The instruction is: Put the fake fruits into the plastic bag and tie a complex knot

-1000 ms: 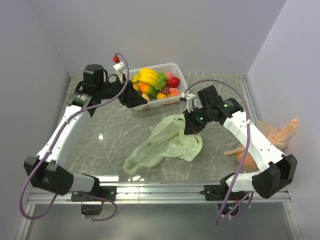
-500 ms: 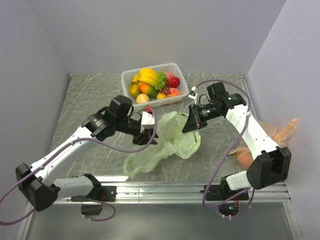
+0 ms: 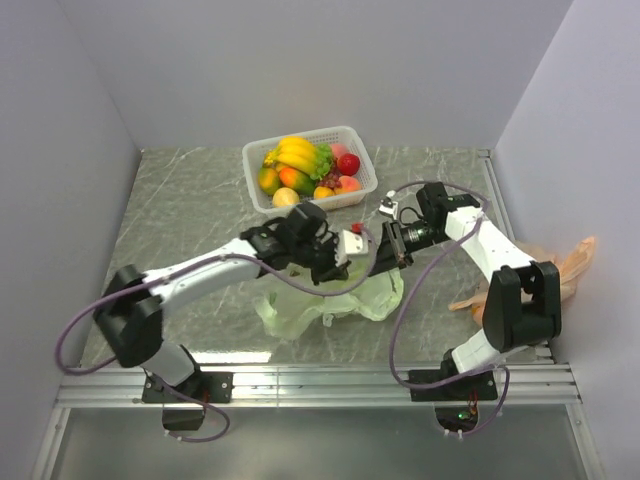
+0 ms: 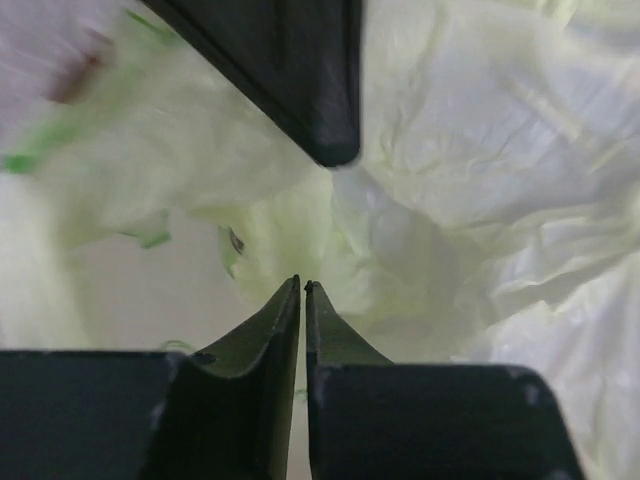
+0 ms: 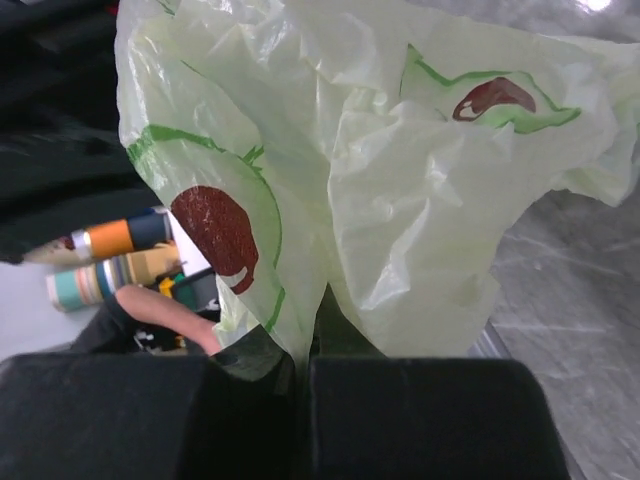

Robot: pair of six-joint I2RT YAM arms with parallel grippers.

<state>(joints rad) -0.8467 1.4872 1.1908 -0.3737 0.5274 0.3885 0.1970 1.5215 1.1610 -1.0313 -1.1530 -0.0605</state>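
Observation:
The pale green plastic bag (image 3: pixel 330 295) lies crumpled at the table's middle, its right edge raised. My right gripper (image 3: pixel 385 258) is shut on that edge; in the right wrist view the film (image 5: pixel 400 200) rises straight out of the closed fingers (image 5: pixel 240 360). My left gripper (image 3: pixel 355 262) reaches across from the left into the raised opening. In the left wrist view it (image 4: pixel 302 285) is shut, with nothing seen between the fingertips and pale green film (image 4: pixel 480 150) all around. The fake fruits (image 3: pixel 300 165) are piled in the white basket (image 3: pixel 330 204) at the back.
A peach-orange bag (image 3: pixel 565 265) lies at the right table edge beside the right arm. Grey walls close in the left, back and right sides. A black wedge-shaped part (image 4: pixel 300 80) reaches into the left wrist view from above.
My left arm has swung from the basket across to the bag and its jaws have closed. My right gripper has kept its hold on the bag's edge.

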